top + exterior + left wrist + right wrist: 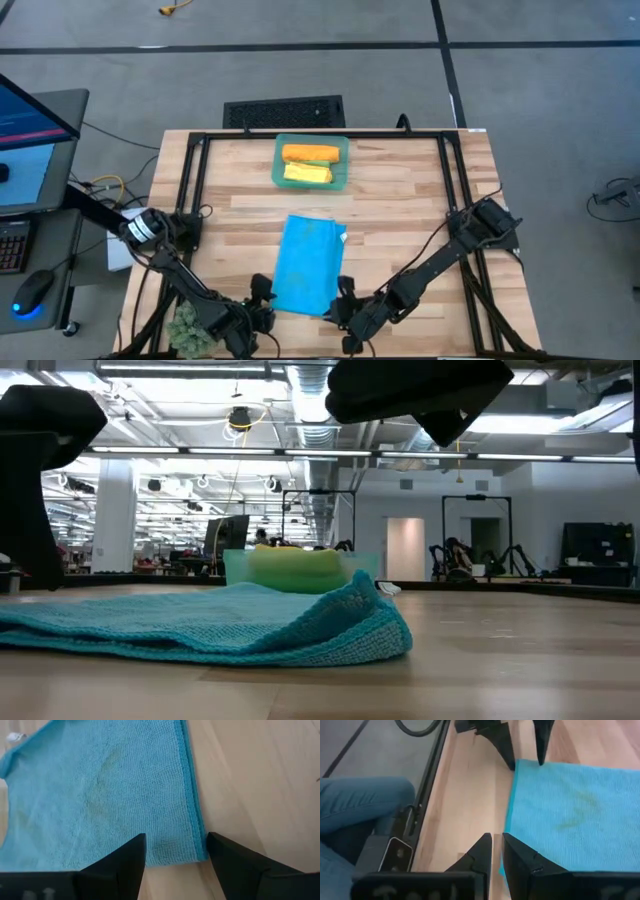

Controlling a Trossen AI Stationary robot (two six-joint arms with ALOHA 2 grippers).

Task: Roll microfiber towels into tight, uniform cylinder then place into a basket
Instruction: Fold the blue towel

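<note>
Plant ball point(184, 327), the spiky green one, sits at the near left corner of the table point(400, 200), right by the left arm. Next over, the left gripper point(176, 851) hangs low at the blue towel's point(310, 266) near left corner, fingers about half open with the corner edge between them, not pinched as far as I can see. That towel lies folded into a long strip mid-table, running from the near edge toward the basket point(311, 163), far corner a bit rumpled. The basket sits at the far side, well apart from the strip, with an orange roll point(310, 153) and a yellow roll point(307, 174) side by side inside. Right gripper point(494, 851) is well above the towel's near right corner, fingers narrowed to a slim gap clear of the hem, not pinching it. Somebody's jeans-clad leg point(355, 812) shows beyond the table edge.
</note>
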